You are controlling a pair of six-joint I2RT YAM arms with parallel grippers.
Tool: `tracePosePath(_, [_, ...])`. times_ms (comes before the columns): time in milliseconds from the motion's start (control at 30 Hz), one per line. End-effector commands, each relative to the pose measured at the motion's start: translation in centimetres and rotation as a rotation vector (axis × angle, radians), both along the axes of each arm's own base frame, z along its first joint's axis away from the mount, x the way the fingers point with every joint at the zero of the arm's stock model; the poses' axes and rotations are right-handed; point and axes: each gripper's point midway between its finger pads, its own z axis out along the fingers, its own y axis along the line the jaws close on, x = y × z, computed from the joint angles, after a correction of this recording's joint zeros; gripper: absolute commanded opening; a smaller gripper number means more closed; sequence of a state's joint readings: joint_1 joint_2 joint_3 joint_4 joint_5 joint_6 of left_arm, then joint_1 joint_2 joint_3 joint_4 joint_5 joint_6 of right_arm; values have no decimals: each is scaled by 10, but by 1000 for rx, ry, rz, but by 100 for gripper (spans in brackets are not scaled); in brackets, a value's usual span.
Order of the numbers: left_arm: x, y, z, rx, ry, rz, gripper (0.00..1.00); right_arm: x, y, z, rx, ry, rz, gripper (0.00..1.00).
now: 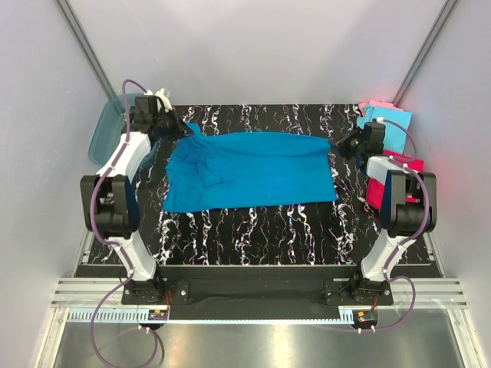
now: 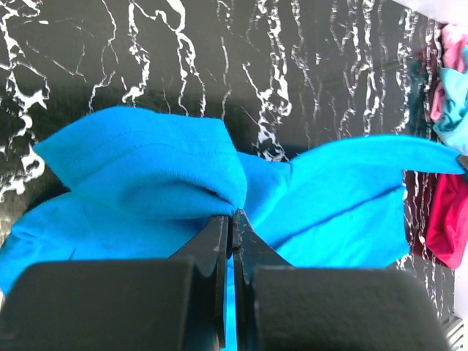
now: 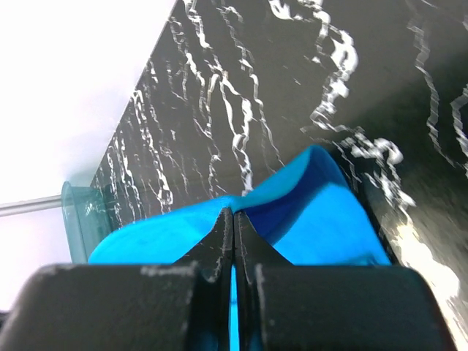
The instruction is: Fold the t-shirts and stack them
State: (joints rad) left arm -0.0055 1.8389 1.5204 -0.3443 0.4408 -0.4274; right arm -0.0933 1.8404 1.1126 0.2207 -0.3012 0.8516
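A large teal-blue t-shirt (image 1: 249,169) is stretched across the back half of the black marbled table (image 1: 253,234). My left gripper (image 1: 182,128) is shut on its far left corner, with a fold of the teal-blue t-shirt (image 2: 153,175) bunched at the closed tips of the left gripper (image 2: 232,214). At the far right corner my right gripper (image 1: 339,144) is shut on the shirt's edge. In the right wrist view the teal-blue t-shirt (image 3: 322,219) rises from the closed tips of the right gripper (image 3: 233,212). A light cyan t-shirt (image 1: 393,126), a pale pink one (image 1: 376,105) and a magenta-red one (image 1: 383,188) lie at the right edge.
A translucent teal plastic tub (image 1: 102,132) leans against the left wall behind my left arm. The tub (image 3: 77,216) also shows in the right wrist view. Grey walls close in the back and both sides.
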Motion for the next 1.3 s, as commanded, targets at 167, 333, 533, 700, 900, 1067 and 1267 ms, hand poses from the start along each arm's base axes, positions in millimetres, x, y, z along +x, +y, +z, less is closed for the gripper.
tracePosePath(167, [-37,1,44,-16,-115,8,0,-17,-15,51,-25,-107,-87,0])
tracePosePath(333, [-60,1,56,-23,-131,18,0,-42,-20,53,-19,-100,-147,0])
tracePosePath(533, [-89,-1,52,-54,-106,34,0,-73,-26,48,-8,-62,-219,0])
tracePosePath(700, [-112,-2,44,-83,-85,64,0,-110,-22,21,34,-17,-258,0])
tracePosePath(900, [-139,3,26,-96,-79,132,0,-142,-21,-7,38,13,-282,0])
tracePosePath(1067, [-160,11,21,-87,-106,185,0,-150,-24,1,1,-15,-280,0])
tracePosePath(1267, [-180,28,-2,-50,-43,298,0,-160,-25,-1,-20,-37,-275,0])
